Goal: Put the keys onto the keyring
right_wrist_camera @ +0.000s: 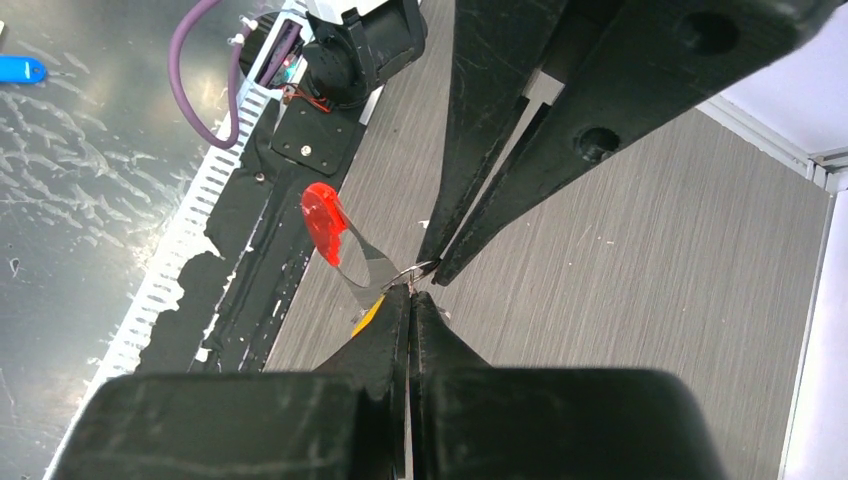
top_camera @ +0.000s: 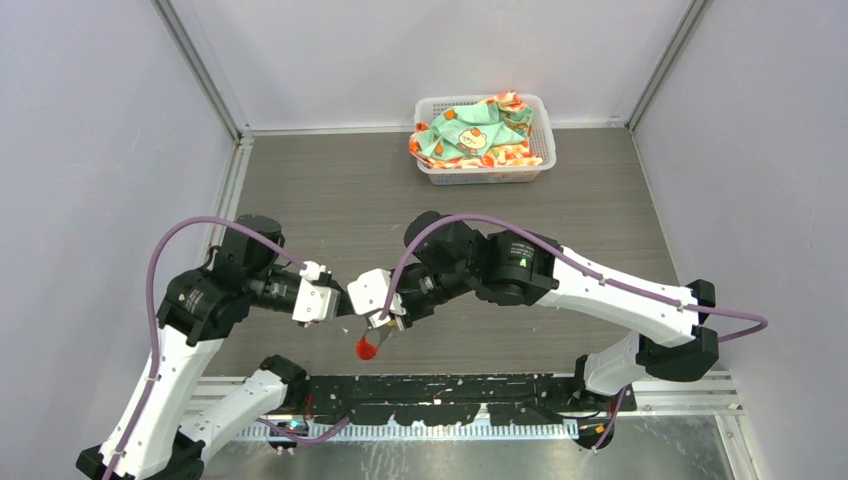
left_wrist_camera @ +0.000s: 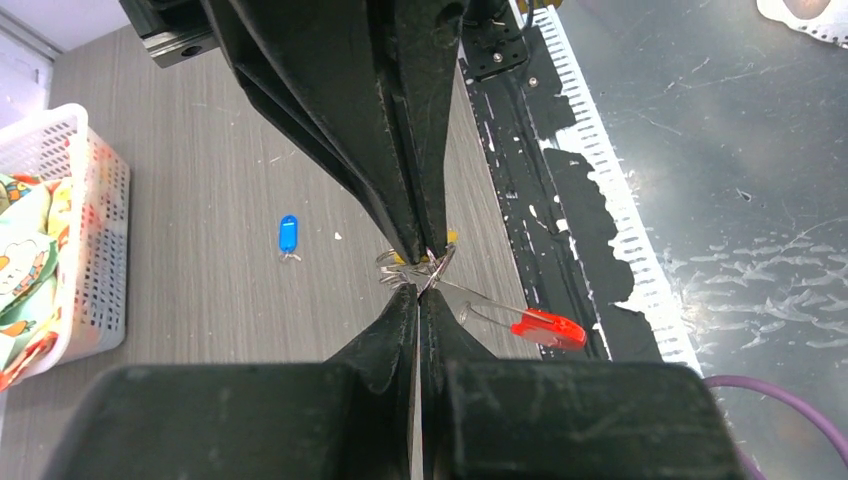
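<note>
Red tag (left_wrist_camera: pixel 547 328): elongated plastic, hung in the air on a thin metal strip from the keyring, just below where the two grippers met and near the black mounting strip (top_camera: pixel 450 385) at the table's near edge.
Keyring (left_wrist_camera: pixel 398 268): thin grey wire ring, held off the table (top_camera: pixel 330 190), right at the meeting point of the two sets of fingertips; its loops stuck out to one side of them.
Left gripper (left_wrist_camera: pixel 416 292): jaws were closed, tips pinched on the wire of the keyring.
Right gripper (right_wrist_camera: pixel 409 292): jaws were closed, tips nose to nose with the left gripper's at the ring; whether they nipped the ring itself or the key beside it could not be told.
Yellow-tagged key (right_wrist_camera: pixel 368 318): only a sliver of yellow showed, just beside the right gripper's finger; its metal part was hidden.
Blue-tagged key (left_wrist_camera: pixel 288 235): lay flat on the wood-grain table, apart from both grippers, between them and the basket in the left wrist view.
Basket (top_camera: pixel 485 176): white perforated plastic, at the far edge of the table, well apart from the arms.
Cloth (top_camera: pixel 470 135): green and orange print, bundled inside the basket.
Arms: both were bent inward so that the wrists faced each other over the near middle of the table.
</note>
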Available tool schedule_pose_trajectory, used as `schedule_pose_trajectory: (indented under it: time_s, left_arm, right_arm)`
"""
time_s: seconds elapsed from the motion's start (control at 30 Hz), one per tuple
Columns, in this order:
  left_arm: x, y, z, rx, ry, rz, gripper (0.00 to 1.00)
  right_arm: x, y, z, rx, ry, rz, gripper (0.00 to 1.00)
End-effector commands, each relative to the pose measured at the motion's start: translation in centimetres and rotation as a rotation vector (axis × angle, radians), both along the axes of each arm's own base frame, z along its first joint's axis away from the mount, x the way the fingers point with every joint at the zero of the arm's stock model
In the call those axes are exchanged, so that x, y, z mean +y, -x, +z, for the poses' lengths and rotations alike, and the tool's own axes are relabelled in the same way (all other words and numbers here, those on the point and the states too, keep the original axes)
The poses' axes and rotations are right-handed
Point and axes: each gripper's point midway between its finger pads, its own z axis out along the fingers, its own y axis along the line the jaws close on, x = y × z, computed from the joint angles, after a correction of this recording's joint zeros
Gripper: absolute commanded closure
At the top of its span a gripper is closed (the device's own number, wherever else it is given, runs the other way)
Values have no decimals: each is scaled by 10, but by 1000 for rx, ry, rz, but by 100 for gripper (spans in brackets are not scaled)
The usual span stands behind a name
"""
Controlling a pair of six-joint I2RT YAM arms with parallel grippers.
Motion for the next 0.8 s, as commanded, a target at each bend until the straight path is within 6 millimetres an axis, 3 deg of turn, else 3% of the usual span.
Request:
schedule_pose_trajectory:
  time_s: [0.0, 0.77]
  left_arm:
    - [-4, -2, 16, -23, 46, 7, 100]
    - [-6, -9, 17, 49, 53, 82, 100]
  right_arm:
    - [-3, 6, 23, -16, -75, 2, 99]
    - [-8, -1, 19, -79, -87, -72, 99]
